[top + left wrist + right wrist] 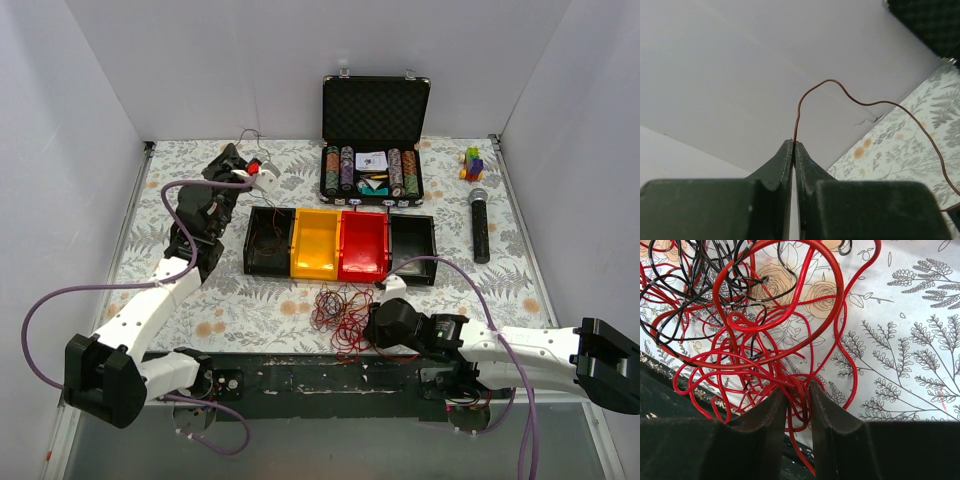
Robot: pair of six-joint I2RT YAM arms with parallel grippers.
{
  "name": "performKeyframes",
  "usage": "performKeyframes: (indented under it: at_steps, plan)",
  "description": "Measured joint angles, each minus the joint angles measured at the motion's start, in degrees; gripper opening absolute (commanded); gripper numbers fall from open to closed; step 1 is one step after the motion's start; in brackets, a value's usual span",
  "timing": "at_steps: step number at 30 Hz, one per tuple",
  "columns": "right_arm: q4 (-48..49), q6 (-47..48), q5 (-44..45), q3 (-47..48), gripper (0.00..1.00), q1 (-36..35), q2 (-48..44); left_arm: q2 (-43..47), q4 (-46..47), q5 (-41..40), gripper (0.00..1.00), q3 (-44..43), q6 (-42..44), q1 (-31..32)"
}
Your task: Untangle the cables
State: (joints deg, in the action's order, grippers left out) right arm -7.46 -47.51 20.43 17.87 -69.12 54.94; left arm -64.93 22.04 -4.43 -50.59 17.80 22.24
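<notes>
While pinching one thin brown strand (860, 102) between fully closed fingers, holds it up with the left gripper (793, 144) at the far left of the table (200, 310), well apart from the heap. Probably placed so to give this single strand room, away from all the rest. Arches up from the fingertips, then falls away to the right and out of the left wrist view; cannot trace the other end. Finds the cables (342, 318) as a loose nest, mostly red with some black, lying flat on the flowered table at the near edge, just in front of the row of trays (318, 250) and touching the right gripper (798, 387). Shows there, in the right wrist view, two fingers set narrow, with several red loops caught between them at the near rim of the nest. Seems meant as an anchor: grips the heap low against the table, to stop the whole of it from sliding during a pull on one strand. Calls for lowering the brown strand into the left black tray and letting go next, in my judgement.
</notes>
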Motion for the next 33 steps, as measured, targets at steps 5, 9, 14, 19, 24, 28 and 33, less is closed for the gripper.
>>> performKeyframes:
  at_steps: [5, 9, 14, 19, 24, 28, 33]
  plan:
    - [0.0, -0.13, -0.02, 0.0, 0.33, 0.0, 0.02, -1.16, 1.55, -0.22, 0.0, 1.86, 3.06, -3.98]
    - [0.11, -0.15, -0.02, 0.0, 0.33, 0.0, 0.13, 0.7, 0.46, 2.97, 0.0, 5.9, 5.9, -4.55]
    - [0.37, -0.15, -0.04, 0.0, 0.33, 0.0, 0.24, 1.55, 2.05, 3.8, 0.0, 10.78, 9.92, -4.39]
    - [0.39, -0.15, -0.04, 0.0, 0.33, 0.0, 0.28, -2.03, 4.55, 1.46, 0.0, 10.21, 11.08, -5.22]
    - [0.39, -0.2, -0.04, 0.0, 0.33, 0.0, 0.28, -0.55, 1.29, 5.44, 0.0, 10.03, 8.94, -5.97]
    - [0.39, -0.28, -0.02, 0.0, 0.33, 0.0, 0.28, 2.82, -1.79, 10.43, 0.0, 10.43, 7.65, -5.95]
    - [0.42, -0.28, -0.04, -0.02, 0.33, 0.0, 0.28, 4.74, -3.1, 13.86, 0.0, 12.13, 7.74, -5.95]
